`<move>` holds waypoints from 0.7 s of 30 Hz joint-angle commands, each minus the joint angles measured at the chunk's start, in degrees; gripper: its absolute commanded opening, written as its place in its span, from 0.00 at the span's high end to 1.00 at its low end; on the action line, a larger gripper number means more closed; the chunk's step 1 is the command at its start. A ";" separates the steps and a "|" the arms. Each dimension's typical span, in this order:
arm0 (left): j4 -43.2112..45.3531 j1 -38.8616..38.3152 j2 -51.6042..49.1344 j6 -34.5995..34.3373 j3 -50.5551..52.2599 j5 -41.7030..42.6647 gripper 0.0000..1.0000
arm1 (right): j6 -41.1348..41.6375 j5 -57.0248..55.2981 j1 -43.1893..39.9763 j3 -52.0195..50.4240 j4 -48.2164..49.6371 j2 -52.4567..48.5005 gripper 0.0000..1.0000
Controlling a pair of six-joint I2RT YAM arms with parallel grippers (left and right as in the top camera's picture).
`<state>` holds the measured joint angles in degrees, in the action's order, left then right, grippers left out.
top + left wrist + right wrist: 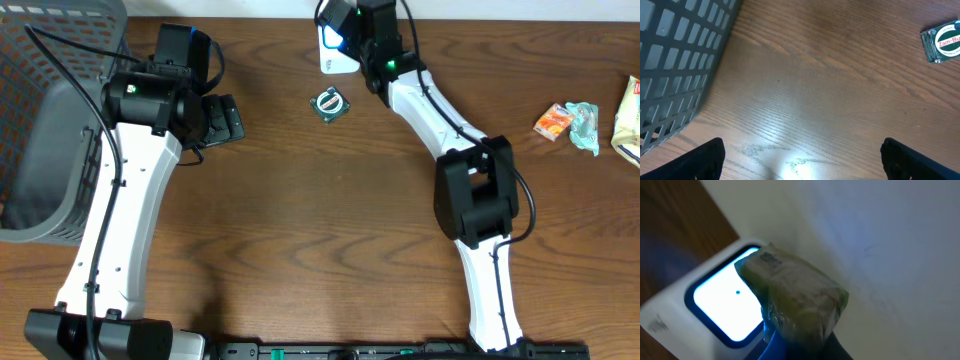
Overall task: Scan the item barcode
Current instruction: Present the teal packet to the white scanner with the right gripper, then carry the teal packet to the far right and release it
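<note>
Right gripper [345,30] is clamped tight on a small rectangular packet in greenish-yellow clear wrap [790,295]. Jaws are nearly closed on it, and only a blue-lit bit of the gripper is shown under the packet in the wrist view. The packet is held up at the far edge of the brown wooden table [300,250], just in front of the lit window of a white box-shaped barcode scanner [670,312]. Part of the glowing window is covered by the packet. Contact between the two cannot be told. Some print is seen on the packet's upper face, too blurred for a barcode to be made out.

Left gripper [800,167] is spread fully with nothing held, positioned over bare wood near the left edge, just beside a grey plastic lattice basket [40,120].

A small square green tin with a round white-and-red label [329,104] is laid flat near the scanner, between the two arms. At the right edge are found an orange packet [552,122], a teal crinkled wrapper [584,125] touching it, and a pale yellow pack [630,118] cut off by the frame.
</note>
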<state>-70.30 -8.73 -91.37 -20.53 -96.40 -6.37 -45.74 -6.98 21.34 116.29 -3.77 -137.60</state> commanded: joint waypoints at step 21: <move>-0.17 0.15 0.39 0.55 -0.52 -0.74 0.02 | 13.33 -10.60 -3.98 4.83 -4.94 4.68 0.99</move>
<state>-70.30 -8.73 -91.37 -20.53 -96.40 -6.37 -39.57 -14.59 20.32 118.91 -7.60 -139.28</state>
